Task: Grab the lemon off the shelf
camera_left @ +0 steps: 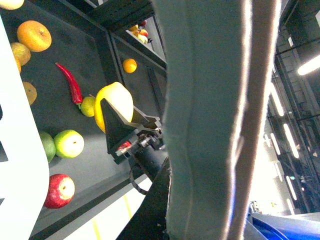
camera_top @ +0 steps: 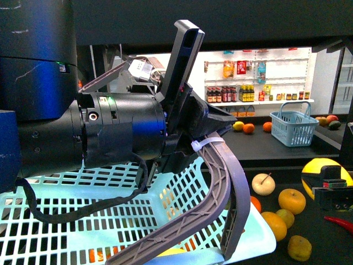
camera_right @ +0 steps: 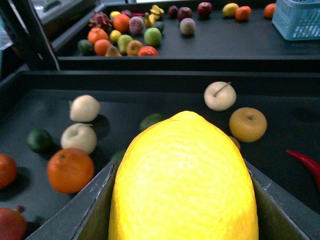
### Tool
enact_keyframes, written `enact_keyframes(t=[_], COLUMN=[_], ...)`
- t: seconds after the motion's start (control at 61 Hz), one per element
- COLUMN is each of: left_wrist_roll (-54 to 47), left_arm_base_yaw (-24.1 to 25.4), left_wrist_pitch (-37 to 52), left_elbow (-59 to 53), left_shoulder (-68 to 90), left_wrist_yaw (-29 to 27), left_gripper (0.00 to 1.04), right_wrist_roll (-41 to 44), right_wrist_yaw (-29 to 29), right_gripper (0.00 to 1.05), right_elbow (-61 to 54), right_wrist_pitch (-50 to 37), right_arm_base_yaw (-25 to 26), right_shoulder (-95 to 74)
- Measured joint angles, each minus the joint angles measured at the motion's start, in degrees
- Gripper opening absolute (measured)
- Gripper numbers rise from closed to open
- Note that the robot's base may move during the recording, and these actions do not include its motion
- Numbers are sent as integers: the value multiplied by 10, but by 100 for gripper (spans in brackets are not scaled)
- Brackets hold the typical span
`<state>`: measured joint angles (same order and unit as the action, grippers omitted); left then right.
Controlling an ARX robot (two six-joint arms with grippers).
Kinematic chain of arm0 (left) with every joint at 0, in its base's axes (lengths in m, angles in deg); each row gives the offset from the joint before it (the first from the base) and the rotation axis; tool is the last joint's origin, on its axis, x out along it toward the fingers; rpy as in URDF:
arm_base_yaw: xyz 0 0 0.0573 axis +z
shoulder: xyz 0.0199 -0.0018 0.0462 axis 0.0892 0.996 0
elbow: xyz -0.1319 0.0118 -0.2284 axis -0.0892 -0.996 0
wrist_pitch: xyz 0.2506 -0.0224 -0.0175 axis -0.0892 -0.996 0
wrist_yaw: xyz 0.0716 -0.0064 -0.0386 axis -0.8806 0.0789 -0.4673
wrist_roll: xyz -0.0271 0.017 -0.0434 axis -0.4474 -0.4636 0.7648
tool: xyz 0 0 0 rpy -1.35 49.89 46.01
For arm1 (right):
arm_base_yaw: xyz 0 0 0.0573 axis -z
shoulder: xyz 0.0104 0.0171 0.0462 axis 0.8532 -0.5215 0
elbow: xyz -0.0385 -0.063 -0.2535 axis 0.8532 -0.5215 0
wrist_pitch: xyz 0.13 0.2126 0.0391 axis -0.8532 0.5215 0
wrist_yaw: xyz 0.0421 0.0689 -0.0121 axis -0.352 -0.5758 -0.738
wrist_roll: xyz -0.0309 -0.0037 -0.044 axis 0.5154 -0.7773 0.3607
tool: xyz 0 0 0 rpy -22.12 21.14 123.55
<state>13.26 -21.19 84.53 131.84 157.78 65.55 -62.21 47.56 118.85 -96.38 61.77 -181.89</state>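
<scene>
This is a shop, or a mock-up of one (a grocery aisle, by the look of it). At the back, white wall shelving (camera_top: 256, 102) carries rows of bottles (camera_top: 223, 95) and hanging packets (camera_top: 241, 67). Loose fruit (camera_right: 121, 23) lies on the dark decks of a black tiered shelf (camera_right: 235, 42), and a blue shopping basket (camera_top: 294, 128) stands on one deck.

Bright-yellow, pebbled lemon (camera_right: 184, 170) sits gripped in the right pincer (camera_right: 182, 220) above the black shelf (camera_right: 165, 100) deck.
</scene>
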Motion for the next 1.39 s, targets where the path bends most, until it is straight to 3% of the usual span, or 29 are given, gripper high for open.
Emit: enact_keyframes(t=[0.164,0.59,1.23,1.393], left_wrist_roll=[0,0,0,0], left_arm_base_yaw=[0,0,0,0], left_wrist_pitch=[0,0,0,0], left_elbow=[0,0,0,0], left_shoulder=[0,0,0,0], left_wrist_yaw=[1,0,2,2], left_gripper=[7,7,7,7], right_wrist_roll=[-44,-110,-149,-149], right_wrist_yaw=[-11,-15,-3,-4], right_gripper=[64,63,63,86], right_elbow=[-42,-57,-16,-15], right_wrist_pitch=[0,-7,12,4], right_arm_base_yaw=[-57,-139,-190,-192], right_shoulder=[51,59,3,2])
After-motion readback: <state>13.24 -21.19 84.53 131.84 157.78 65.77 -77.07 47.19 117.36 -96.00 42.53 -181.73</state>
